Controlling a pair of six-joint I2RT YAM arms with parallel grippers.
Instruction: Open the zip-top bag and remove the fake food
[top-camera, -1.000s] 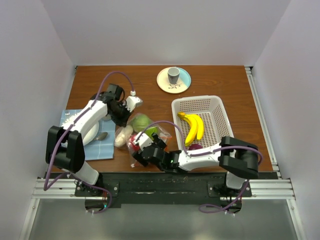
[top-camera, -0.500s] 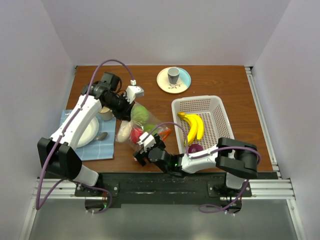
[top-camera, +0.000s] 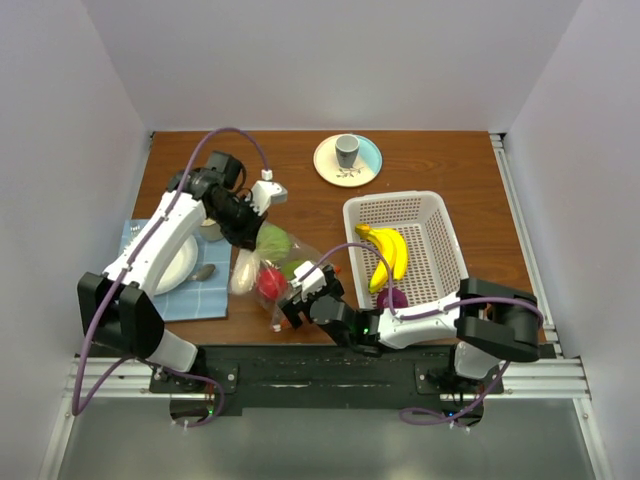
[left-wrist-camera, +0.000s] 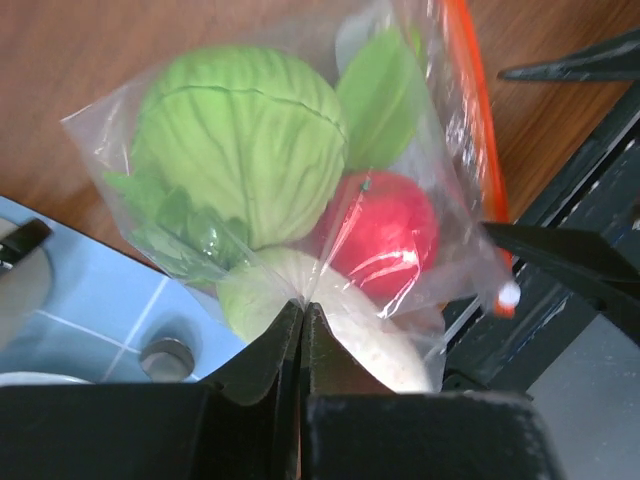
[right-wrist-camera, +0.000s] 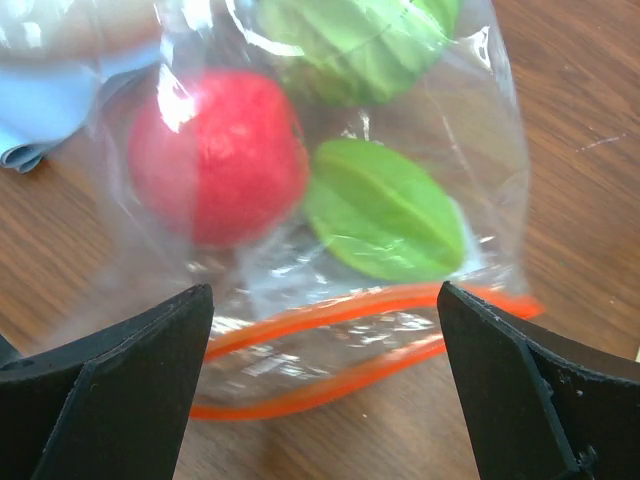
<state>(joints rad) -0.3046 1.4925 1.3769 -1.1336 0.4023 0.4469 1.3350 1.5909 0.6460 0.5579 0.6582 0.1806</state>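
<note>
My left gripper (top-camera: 252, 222) (left-wrist-camera: 301, 305) is shut on the closed bottom edge of the zip-top bag (top-camera: 285, 262) (left-wrist-camera: 440, 230) and holds that end up. The bag hangs tilted, its orange-red zip strip (right-wrist-camera: 330, 345) parted at the low end. Inside are a green cabbage (left-wrist-camera: 240, 135), a green piece (right-wrist-camera: 385, 210), a red round fruit (right-wrist-camera: 215, 150) and a cream oval piece (left-wrist-camera: 360, 335). My right gripper (top-camera: 300, 298) (right-wrist-camera: 325, 295) is open, its fingers either side of the bag's mouth, not touching it. A yellow banana bunch (top-camera: 385, 255) and a purple piece (top-camera: 392, 297) lie in the white basket (top-camera: 400, 200).
A plate with a grey cup (top-camera: 347, 152) stands at the back. A blue cloth (top-camera: 205, 295) with a white plate and a spoon lies left of the bag. The table's front edge is just in front of the right gripper.
My left gripper has lifted the bag's closed end off the table, so the food has slid towards the mouth. My right gripper has shifted a little right and stays open at the zip.
</note>
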